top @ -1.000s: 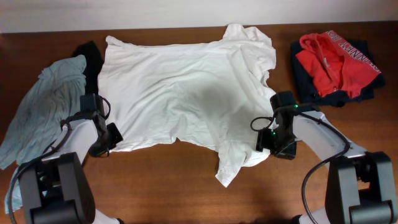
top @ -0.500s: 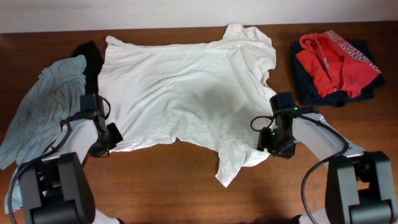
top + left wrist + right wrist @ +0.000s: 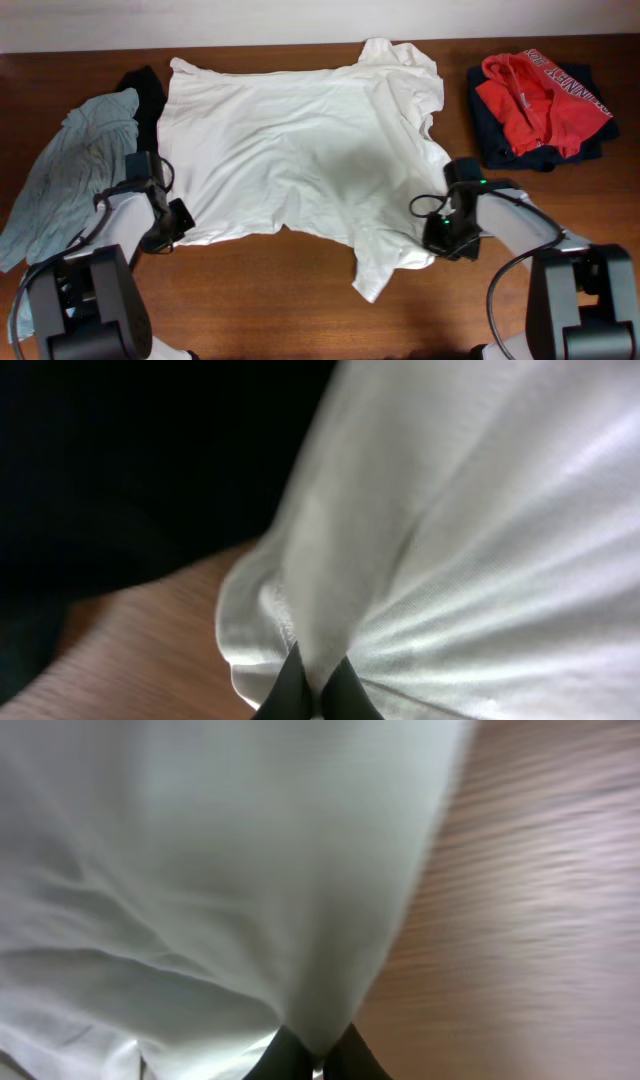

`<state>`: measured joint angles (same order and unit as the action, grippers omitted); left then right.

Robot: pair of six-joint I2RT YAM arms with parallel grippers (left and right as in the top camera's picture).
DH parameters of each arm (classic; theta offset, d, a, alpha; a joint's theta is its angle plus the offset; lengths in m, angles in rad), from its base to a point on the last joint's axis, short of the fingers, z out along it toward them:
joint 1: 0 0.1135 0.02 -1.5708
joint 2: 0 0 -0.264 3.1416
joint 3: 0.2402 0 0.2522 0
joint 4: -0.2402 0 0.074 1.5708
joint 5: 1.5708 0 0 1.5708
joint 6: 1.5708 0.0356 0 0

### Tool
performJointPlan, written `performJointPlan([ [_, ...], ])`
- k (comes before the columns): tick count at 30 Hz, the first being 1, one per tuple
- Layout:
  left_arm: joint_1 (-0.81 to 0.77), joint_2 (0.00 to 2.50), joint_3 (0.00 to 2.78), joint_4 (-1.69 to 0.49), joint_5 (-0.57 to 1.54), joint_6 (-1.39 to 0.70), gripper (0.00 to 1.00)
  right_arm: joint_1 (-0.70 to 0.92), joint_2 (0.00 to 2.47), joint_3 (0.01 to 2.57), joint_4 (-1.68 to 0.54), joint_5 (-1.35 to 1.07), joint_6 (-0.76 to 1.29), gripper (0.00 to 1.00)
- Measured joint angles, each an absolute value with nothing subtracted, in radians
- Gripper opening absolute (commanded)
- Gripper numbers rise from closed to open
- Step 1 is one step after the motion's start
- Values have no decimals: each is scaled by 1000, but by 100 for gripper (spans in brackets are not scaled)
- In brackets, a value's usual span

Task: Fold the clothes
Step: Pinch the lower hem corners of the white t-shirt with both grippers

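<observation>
White shirt [image 3: 300, 150] lies spread flat across the middle of the table [image 3: 280, 320]. Left gripper [image 3: 312, 695] is clamped on the shirt's lower-left hem. Right gripper [image 3: 312, 1062] is clamped on its lower-right edge.

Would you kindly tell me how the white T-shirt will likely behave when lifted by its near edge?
Probably floppy: the white T-shirt puckers into folds where the left end effector and right end effector pinch it. It looks thin, so likely light, sagging between the grips. The loose flap by the right grip may drag on the table.
</observation>
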<state>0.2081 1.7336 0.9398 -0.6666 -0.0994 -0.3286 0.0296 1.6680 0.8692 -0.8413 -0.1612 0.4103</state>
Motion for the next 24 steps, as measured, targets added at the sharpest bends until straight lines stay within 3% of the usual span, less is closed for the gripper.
performJointPlan([
  [6,276,1734,940,-672,-99,-310,1,-88,1668,968,-876,-152,324,17],
  [9,294,1734,940,-672,-101,-305,1,-107,1668,996,-879,-155,276,30],
  [12,308,1734,940,-672,-101,-302,1,-112,1668,999,-880,-156,247,54],
  [14,313,1734,940,-672,-102,-299,0,-113,1668,999,-879,-155,237,60],
  [24,317,1732,969,-775,-113,-295,0,-97,1583,1061,-1019,-163,202,61],
])
